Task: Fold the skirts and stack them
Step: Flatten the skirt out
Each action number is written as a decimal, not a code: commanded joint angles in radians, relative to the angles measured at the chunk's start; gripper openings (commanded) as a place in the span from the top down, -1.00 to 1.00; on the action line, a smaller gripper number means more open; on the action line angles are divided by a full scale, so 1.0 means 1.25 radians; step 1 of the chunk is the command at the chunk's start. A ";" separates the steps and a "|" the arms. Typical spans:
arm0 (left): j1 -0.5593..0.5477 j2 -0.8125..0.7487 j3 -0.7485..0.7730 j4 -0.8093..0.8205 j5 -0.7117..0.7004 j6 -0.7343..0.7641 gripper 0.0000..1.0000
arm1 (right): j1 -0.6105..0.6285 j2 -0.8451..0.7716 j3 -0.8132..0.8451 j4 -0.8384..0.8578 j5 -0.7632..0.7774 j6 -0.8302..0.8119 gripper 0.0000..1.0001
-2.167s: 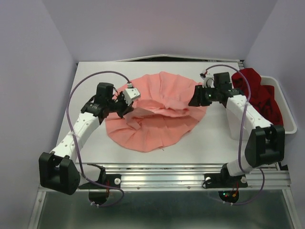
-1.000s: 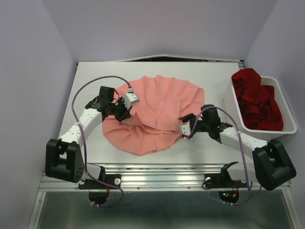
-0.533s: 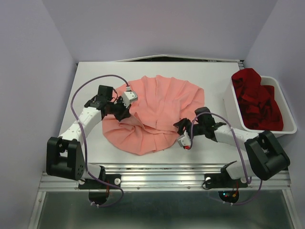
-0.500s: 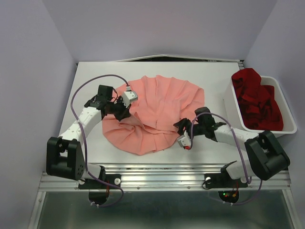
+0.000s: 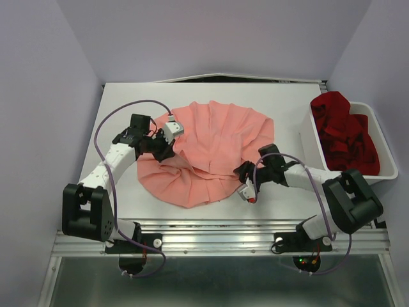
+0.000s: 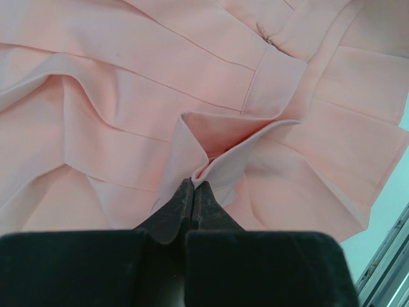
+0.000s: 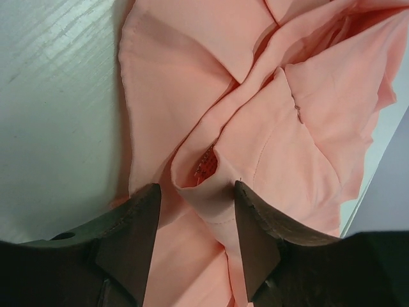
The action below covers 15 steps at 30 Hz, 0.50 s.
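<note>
So the salmon-pink skirt point(image 5: 217, 137) is fanned out mostly flat, well left of the white bin point(image 5: 388, 167) — pleats all over, with its near-left part bunched into ridges and a small zip showing at one fold. The deep red skirt point(image 5: 345, 137) sits crumpled inside that bin — heaped highest at its far end.

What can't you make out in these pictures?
- Top view: the deep red skirt is bunched in the white bin, its outline lost in its own folds.
- Right wrist view: the salmon-pink skirt runs off the frame edges.
- Left wrist view: the left gripper hides the pinched cloth.
</note>
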 commanded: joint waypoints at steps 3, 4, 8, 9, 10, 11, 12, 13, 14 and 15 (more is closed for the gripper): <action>0.003 -0.014 0.015 0.010 0.030 0.008 1.00 | 0.004 0.050 0.062 0.034 -0.006 -0.003 0.14; 0.003 -0.014 0.010 0.015 0.029 0.008 1.00 | 0.004 0.052 0.062 0.067 -0.020 0.025 0.27; 0.003 -0.023 0.010 0.016 0.023 0.003 1.00 | 0.004 0.035 0.070 0.168 -0.046 0.170 0.99; 0.003 -0.030 0.010 0.016 0.019 0.003 1.00 | 0.004 0.023 0.077 0.191 -0.041 0.228 0.99; 0.003 -0.032 0.012 0.016 0.019 0.003 1.00 | 0.004 0.017 0.086 0.198 -0.041 0.229 0.99; 0.005 -0.037 0.012 0.015 0.014 0.003 1.00 | 0.004 0.009 0.095 0.201 -0.032 0.284 0.99; 0.005 -0.043 0.017 0.014 0.013 0.001 1.00 | 0.004 -0.007 0.106 0.202 -0.025 0.311 0.99; 0.005 -0.047 0.021 0.013 0.011 -0.002 1.00 | 0.004 -0.015 0.115 0.203 -0.019 0.340 0.99; 0.006 -0.051 0.024 0.010 0.007 -0.007 1.00 | 0.004 -0.025 0.133 0.204 -0.003 0.411 0.99; 0.009 -0.061 0.028 0.011 0.007 -0.012 1.00 | 0.004 -0.035 0.143 0.206 0.006 0.451 0.99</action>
